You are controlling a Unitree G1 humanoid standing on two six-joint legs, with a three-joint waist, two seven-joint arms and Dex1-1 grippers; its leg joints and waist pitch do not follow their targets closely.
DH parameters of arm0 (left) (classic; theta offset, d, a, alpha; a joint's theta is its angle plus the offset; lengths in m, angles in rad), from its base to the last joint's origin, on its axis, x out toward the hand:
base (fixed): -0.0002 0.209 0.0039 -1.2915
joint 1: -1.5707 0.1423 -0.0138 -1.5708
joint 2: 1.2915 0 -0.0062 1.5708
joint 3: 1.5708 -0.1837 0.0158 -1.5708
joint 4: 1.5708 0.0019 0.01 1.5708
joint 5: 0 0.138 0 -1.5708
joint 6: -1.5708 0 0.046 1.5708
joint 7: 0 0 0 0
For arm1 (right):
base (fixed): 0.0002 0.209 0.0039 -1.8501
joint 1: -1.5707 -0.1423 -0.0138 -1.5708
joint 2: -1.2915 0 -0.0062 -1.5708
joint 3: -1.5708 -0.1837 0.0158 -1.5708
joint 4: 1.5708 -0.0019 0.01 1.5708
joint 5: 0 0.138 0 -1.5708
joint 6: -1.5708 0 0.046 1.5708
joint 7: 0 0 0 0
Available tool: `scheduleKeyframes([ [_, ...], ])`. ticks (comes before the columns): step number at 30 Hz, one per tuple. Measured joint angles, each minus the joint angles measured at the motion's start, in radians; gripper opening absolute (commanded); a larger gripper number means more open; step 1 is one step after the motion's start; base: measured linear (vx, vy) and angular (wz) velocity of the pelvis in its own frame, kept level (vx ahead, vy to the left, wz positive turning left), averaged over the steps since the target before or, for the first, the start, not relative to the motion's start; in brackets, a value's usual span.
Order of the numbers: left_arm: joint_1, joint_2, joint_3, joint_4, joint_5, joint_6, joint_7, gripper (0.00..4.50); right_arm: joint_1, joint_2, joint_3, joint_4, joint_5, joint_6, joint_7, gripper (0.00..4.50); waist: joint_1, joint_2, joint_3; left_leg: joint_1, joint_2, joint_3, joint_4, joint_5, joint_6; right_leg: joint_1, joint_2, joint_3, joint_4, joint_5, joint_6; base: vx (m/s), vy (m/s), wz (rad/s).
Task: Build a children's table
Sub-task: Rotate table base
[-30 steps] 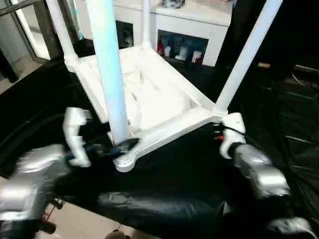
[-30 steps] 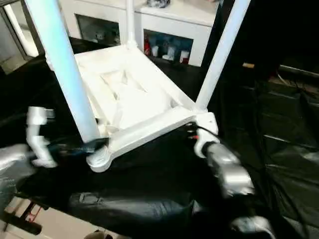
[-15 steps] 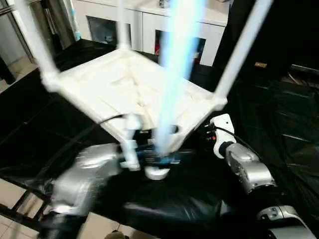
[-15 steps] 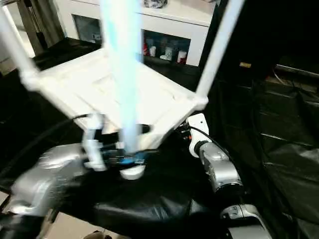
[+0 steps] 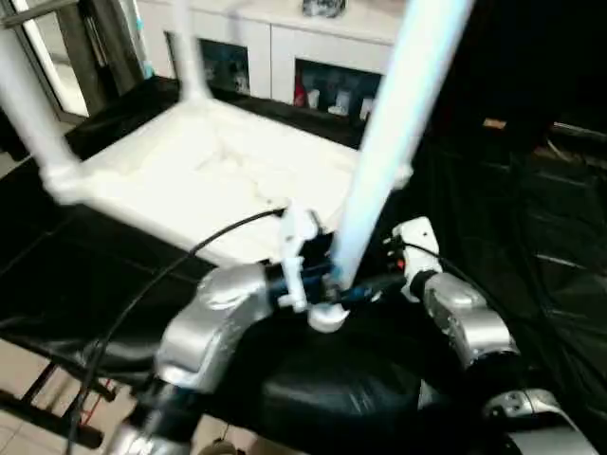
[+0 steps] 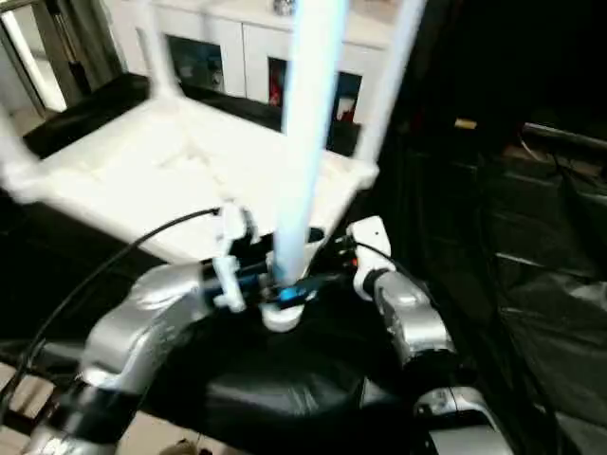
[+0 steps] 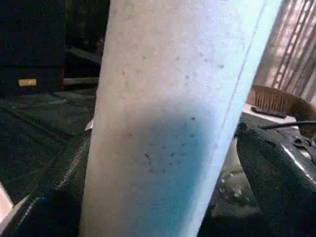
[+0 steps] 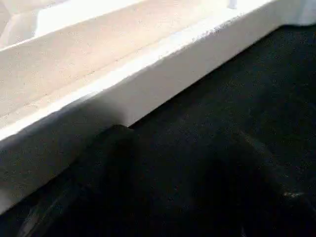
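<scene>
1. Black sheeting (image 5: 531,237) covers the surface under the work, and a white cabinet (image 5: 285,57) with glass doors stands behind it.
2. On that sheeting the children's table (image 5: 209,180) lies upside down, its ribbed underside facing up.
3. I count 4 legs standing up from its corners: the near leg (image 5: 398,123), a left leg (image 5: 28,104), a far leg (image 5: 190,57) and 1 more leg (image 6: 394,66) behind the near one in the right eye view.
4. All 4 look seated in corner sockets, so by my judgement the assembly is nearly done; what seems left is pressing the last leg home and turning the table upright.
5. The left hand (image 5: 327,284) sits at the foot of the near leg, just above the near socket (image 5: 327,318). In the left wrist view the leg fills the space between the dark fingers (image 7: 276,173), so I judge this hand to be clenched around it.
6. The right hand (image 5: 394,251) is just beside the same corner, against the table's edge. The right wrist view shows the white rim (image 8: 148,64) close ahead, but whether this hand is released or gripping, I cannot tell.
7. There are 2 silver forearms, 1 to each side of the near corner.
</scene>
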Motion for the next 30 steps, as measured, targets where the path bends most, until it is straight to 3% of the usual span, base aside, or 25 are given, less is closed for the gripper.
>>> scheduleKeyframes([
  [10, -0.047, -0.031, -0.032, 0.087, 0.111, -0.098, 0.081, 4.46, -0.057, 0.015, 0.000, 0.070, -0.027, -0.046, -0.044, 3.16, 0.005, 0.000, 0.000, 0.001, 0.000, 0.000, 0.001, 0.001, 0.001, 0.000, 0.000, 0.000, 0.001, 0.000, 0.000, 0.000, 0.000, 0.00],
  [17, -0.060, 0.073, -0.015, 0.148, 0.134, -0.114, 0.043, 4.46, -0.062, -0.056, -0.031, 0.065, -0.020, -0.076, -0.004, 3.16, 0.020, 0.000, 0.000, 0.002, 0.000, -0.001, 0.002, 0.002, 0.002, 0.000, -0.001, -0.001, 0.002, 0.000, 0.000, 0.000, 0.000, 0.00],
  [21, -0.055, 0.172, -0.006, 0.158, 0.130, -0.123, -0.064, 4.46, -0.011, -0.127, -0.021, -0.051, -0.013, -0.076, 0.121, 3.16, 0.029, 0.000, 0.000, 0.001, 0.000, -0.001, 0.002, 0.002, 0.003, 0.000, -0.001, -0.002, 0.002, 0.000, 0.000, 0.000, 0.000, 0.00],
  [25, -0.057, 0.256, -0.003, 0.198, 0.136, -0.140, -0.143, 4.11, 0.053, -0.193, 0.008, -0.145, 0.005, -0.066, 0.224, 3.16, 0.033, 0.000, 0.000, 0.001, 0.000, -0.001, 0.003, 0.002, 0.003, 0.000, -0.001, -0.001, 0.002, 0.001, -0.001, 0.000, 0.000, 0.00],
  [28, -0.076, 0.299, -0.019, 0.273, 0.171, -0.205, -0.197, 3.72, 0.108, -0.246, 0.017, -0.217, 0.014, -0.049, 0.307, 3.16, 0.037, 0.001, 0.000, 0.002, -0.001, -0.001, 0.004, 0.002, 0.003, 0.001, -0.001, -0.001, 0.002, 0.001, -0.001, 0.000, 0.000, 0.00],
  [30, -0.112, 0.320, -0.040, 0.341, 0.205, -0.242, -0.225, 3.68, 0.144, -0.286, 0.018, -0.276, 0.021, -0.029, 0.360, 3.16, 0.041, 0.001, -0.001, 0.002, 0.000, -0.001, 0.005, 0.002, 0.003, 0.001, -0.001, -0.001, 0.002, 0.002, -0.001, 0.000, 0.000, 0.00],
])
